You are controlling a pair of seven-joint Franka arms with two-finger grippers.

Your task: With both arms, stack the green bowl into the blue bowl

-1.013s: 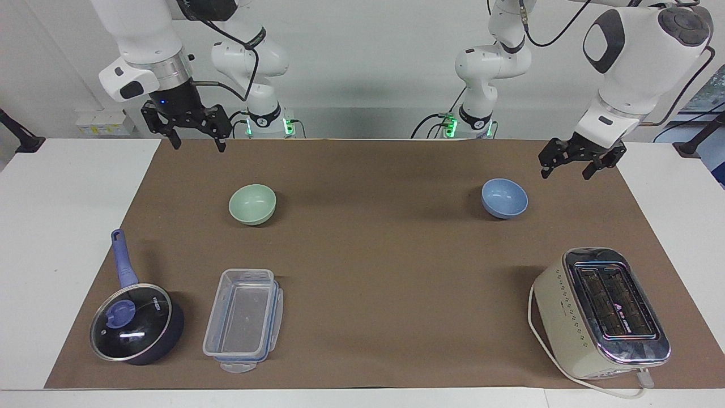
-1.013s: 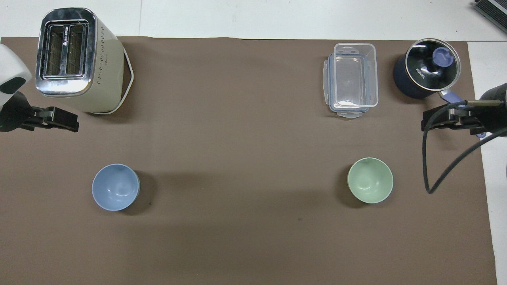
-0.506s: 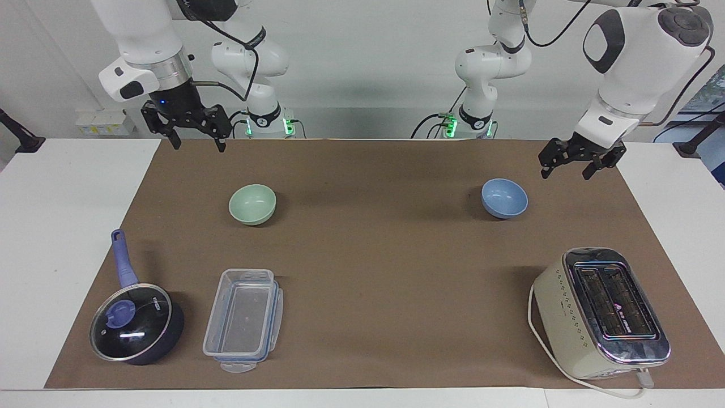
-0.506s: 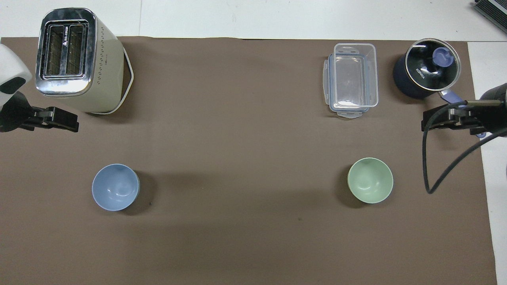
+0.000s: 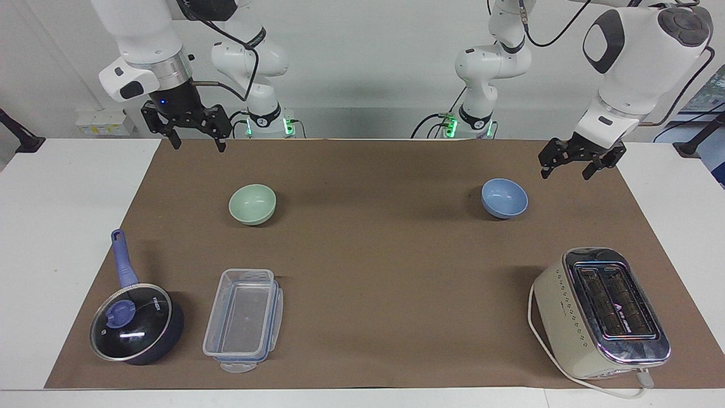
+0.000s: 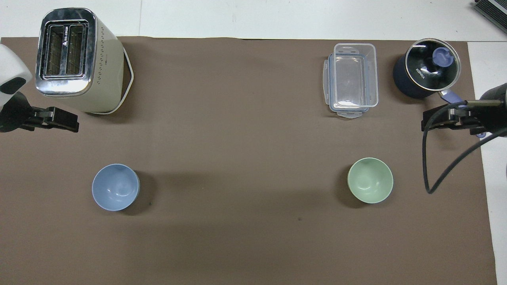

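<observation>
Under the right claw (image 5: 195, 139), down toward the table's middle: green bowl (image 5: 252, 204) | right arm nearer | both claws apart, empty | left claw (image 5: 566, 167) beside blue bowl (image 5: 504, 198)

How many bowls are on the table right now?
2: the green bowl toward the right arm's end, the blue bowl toward the left arm's end. None looks hidden.

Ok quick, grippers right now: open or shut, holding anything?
Left gripper: open, holding nothing, up in the air near the blue bowl.
Right gripper: open, holding nothing, raised near the green bowl.
</observation>
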